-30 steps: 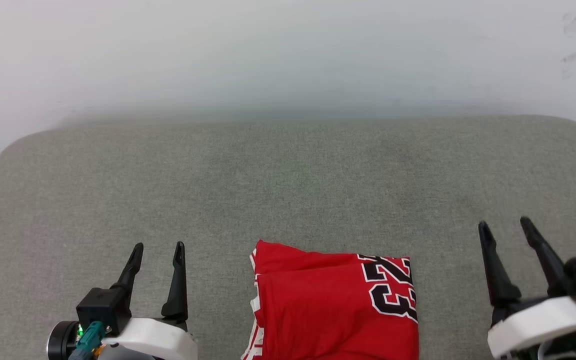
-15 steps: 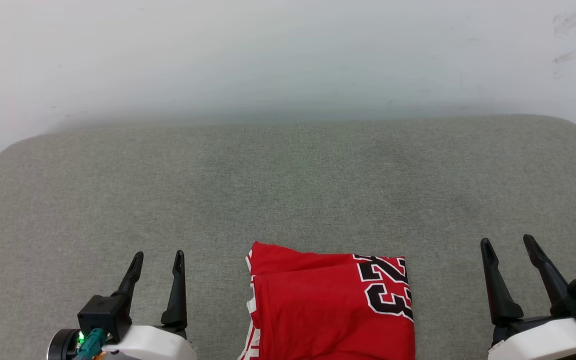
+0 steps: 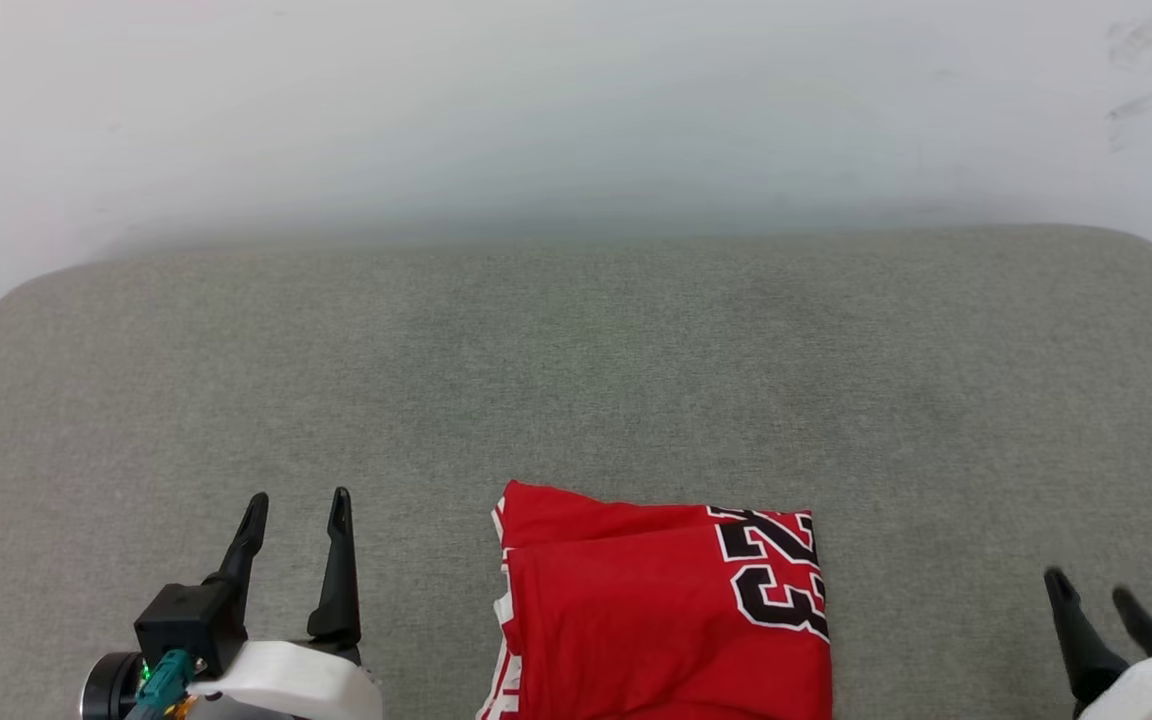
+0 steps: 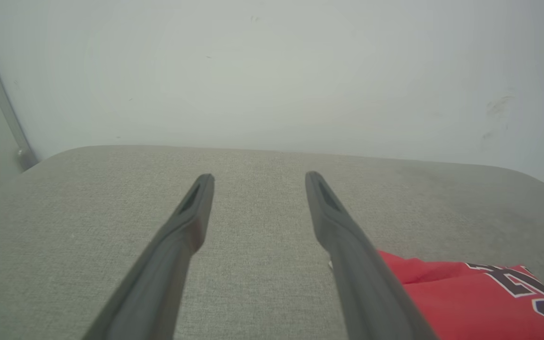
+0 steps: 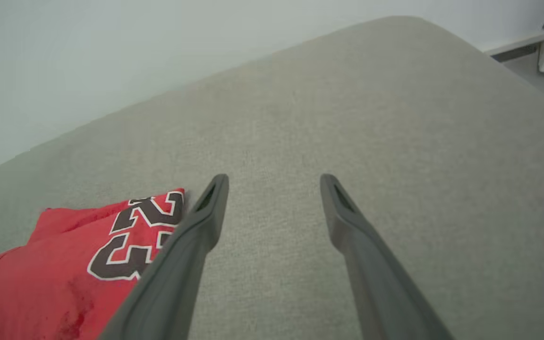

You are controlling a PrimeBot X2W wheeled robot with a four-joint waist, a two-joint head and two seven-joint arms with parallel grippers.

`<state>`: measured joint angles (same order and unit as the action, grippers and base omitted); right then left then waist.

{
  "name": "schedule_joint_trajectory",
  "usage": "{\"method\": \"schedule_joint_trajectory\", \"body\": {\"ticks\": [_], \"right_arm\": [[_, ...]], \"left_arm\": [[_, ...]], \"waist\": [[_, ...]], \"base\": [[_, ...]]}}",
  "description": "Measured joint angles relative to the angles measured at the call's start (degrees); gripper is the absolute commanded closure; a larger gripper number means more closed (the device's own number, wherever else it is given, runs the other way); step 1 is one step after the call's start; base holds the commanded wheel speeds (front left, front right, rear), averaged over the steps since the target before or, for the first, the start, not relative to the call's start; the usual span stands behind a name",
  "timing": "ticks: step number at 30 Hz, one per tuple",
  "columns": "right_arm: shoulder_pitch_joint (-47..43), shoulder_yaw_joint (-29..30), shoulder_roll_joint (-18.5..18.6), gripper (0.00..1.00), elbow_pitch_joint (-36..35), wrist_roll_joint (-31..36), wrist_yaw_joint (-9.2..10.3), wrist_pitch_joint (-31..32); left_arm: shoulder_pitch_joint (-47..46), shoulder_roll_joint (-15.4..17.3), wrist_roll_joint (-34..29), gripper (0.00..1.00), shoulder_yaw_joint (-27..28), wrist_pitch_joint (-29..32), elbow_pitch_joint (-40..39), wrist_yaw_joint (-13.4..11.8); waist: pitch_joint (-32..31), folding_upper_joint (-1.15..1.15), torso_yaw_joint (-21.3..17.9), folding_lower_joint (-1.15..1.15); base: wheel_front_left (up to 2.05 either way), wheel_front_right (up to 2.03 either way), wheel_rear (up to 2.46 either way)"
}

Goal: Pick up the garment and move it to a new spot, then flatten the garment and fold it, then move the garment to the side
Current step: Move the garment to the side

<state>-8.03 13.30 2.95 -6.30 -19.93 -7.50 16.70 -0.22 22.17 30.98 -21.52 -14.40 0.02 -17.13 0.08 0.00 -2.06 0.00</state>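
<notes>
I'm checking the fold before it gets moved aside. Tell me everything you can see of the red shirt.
The red soft-fabric T-shirt lies folded into a compact rectangle, flat on the grey woven cushion, between the open left gripper and open right gripper, touching neither. Black, white-outlined numerals sit at its right end; red-white striped trim shows along its left edge. A crease crosses its far side. Its near part is cut off.

Toward the cushion's near edge, the red T-shirt runs off the head view's bottom; the right gripper's body is cropped there too.
</notes>
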Motion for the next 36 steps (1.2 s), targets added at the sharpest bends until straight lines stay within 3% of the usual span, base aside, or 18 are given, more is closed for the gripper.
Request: {"method": "schedule_joint_trajectory", "body": {"ticks": [7, 12, 20, 23, 24, 25, 26, 32, 36], "right_arm": [[3.4, 6.7, 0.9, 0.0, 11.7, -11.0, 0.01, 16.3], [8.2, 8.1, 0.4, 0.0, 19.5, -20.5, 0.01, 26.5], [14.5, -1.1, 0.2, 0.0, 29.1, -39.2, -0.04, 28.1], [15.7, -4.7, 0.2, 0.0, 30.7, -42.6, -0.05, 27.1], [16.1, -5.6, 0.3, 0.07, 31.0, -43.4, -0.04, 26.7], [16.4, -6.6, 0.3, 0.07, 31.0, -43.5, -0.04, 26.1], [16.6, -7.4, 0.3, 1.0, 31.0, -43.5, -0.04, 25.6], [17.0, -12.4, 1.8, 1.0, 29.3, -40.2, 0.0, 22.7], [17.0, -17.2, 5.0, 1.0, 26.4, -33.3, 0.0, 19.9]], "left_arm": [[-1.6, -0.8, -0.5, 0.0, 0.0, -0.4, 0.1, 0.6], [-3.3, -1.6, -1.0, 0.0, 0.0, -0.4, 0.2, 1.1], [-5.7, -2.5, -1.6, 0.0, 0.2, -0.5, 0.8, 2.3], [-5.9, -2.6, -1.7, 0.0, 0.4, -0.5, 1.1, 2.5], [-6.0, -2.6, -1.8, 0.0, 0.4, -0.5, 1.2, 2.5], [-6.0, -2.6, -2.0, 0.0, 0.5, -0.5, 1.3, 2.6], [-6.0, -2.7, -2.0, 0.0, 0.5, -0.5, 1.4, 2.6], [-6.0, -2.8, -2.2, 0.0, 1.0, -0.5, 1.8, 2.7], [-5.4, -2.8, -2.3, 0.0, 1.3, -0.5, 1.6, 2.5]], "waist": [[0.9, 0.0, 1.9, 0.0], [2.9, 0.0, 4.2, 0.0], [6.6, 0.0, 7.0, 0.0], [7.5, 0.0, 7.8, 0.0], [7.7, 0.0, 7.9, 0.0], [7.9, 0.0, 8.0, 0.0], [8.0, 0.0, 8.1, 0.0], [7.0, 0.0, 7.7, 0.0], [5.8, 0.0, 6.3, 0.0]], "base": [[0.0, 0.0, 0.0], [0.0, 0.0, 0.0], [0.0, 0.0, 0.0], [0.0, 0.0, 0.0], [0.0, 0.0, 0.0], [0.0, 0.0, 0.0], [0.0, 0.0, 0.0], [0.0, 0.0, 0.0], [0.0, 0.0, 0.0]]}}
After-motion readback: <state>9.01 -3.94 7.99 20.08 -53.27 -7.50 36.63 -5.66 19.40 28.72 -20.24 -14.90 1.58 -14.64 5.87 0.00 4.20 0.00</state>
